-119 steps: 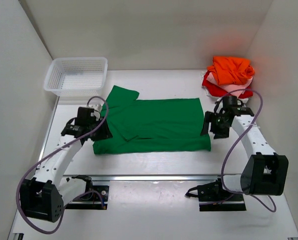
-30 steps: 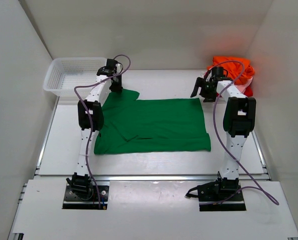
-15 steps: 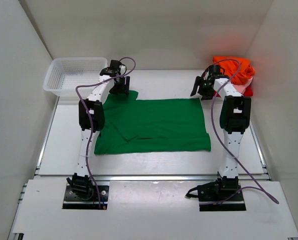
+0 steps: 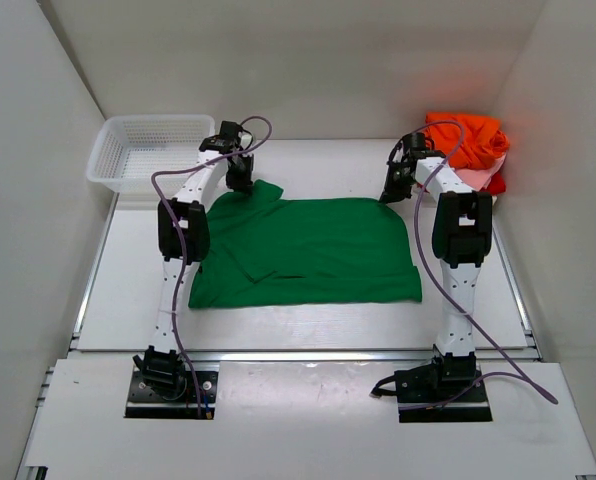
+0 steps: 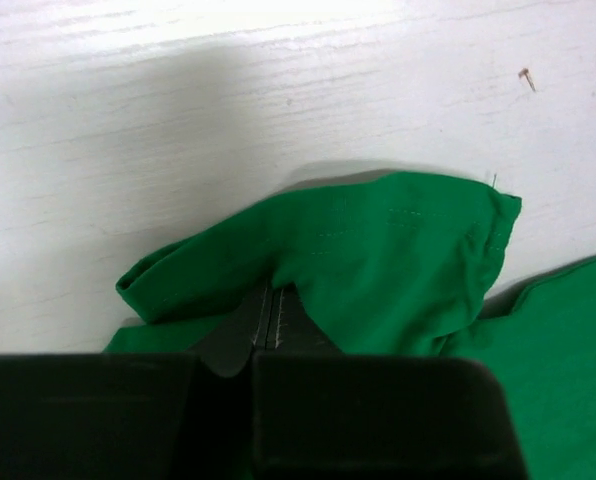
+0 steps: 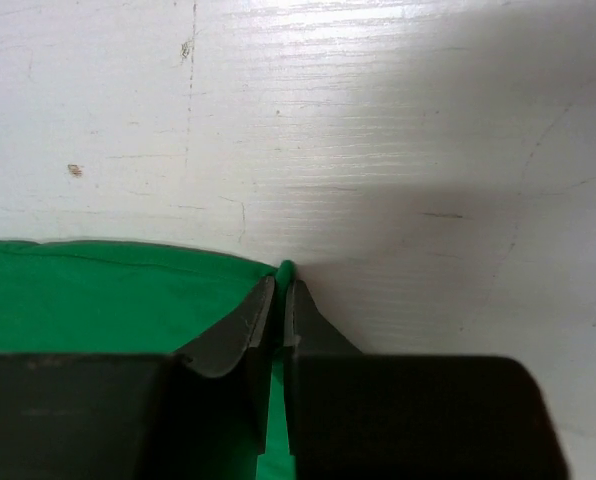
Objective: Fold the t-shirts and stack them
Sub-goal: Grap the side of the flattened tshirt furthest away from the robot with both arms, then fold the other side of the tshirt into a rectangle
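Green t-shirt [image 4: 308,250] clamped in left tool [image 5: 271,318], right tool [image 6: 280,300].

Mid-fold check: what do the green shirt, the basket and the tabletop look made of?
Green t-shirt: soft matte knit cloth, likely cotton; it puckers, with stitched hems. Basket: white plastic, by its rigid mesh walls. Table: hard white surface, perhaps painted board; fine streaks and scuffs show.
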You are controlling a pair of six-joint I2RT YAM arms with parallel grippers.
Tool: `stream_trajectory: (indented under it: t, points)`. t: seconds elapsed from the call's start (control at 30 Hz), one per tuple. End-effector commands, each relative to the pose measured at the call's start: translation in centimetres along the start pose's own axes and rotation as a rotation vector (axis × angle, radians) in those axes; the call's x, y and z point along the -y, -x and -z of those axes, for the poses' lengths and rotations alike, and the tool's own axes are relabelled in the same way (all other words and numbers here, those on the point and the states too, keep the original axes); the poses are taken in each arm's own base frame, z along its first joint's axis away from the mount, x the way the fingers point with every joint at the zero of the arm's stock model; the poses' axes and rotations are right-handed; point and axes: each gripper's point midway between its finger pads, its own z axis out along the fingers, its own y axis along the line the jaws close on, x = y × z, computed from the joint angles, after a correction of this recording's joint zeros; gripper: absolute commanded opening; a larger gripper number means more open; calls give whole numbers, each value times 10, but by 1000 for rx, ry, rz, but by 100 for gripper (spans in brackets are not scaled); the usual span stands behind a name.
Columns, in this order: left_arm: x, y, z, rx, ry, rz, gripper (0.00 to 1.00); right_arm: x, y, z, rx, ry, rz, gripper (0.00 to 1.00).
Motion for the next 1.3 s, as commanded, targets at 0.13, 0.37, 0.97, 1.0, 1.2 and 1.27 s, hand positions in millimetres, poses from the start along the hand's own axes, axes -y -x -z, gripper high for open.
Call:
stream_trajectory:
  t: [0.13,0.37,0.97,1.0,1.2,1.27]
  points:
    - [6,2,14,0,-31,34,0,-5,34,20,112,-8,108,0]
    - [6,9,63,78,-7,18,0,-19,47,57,198,75,151,1]
    - [-25,-126,142,7,81,69,0,-6,-61,110,188,138,200,0]
    - [-25,-139,140,-19,83,67,0,-4,-70,110,176,138,195,0]
    - [-23,-186,154,-55,94,56,0,13,-106,117,157,121,174,0]
    - [-23,-198,153,-70,95,61,0,15,-114,118,159,117,173,0]
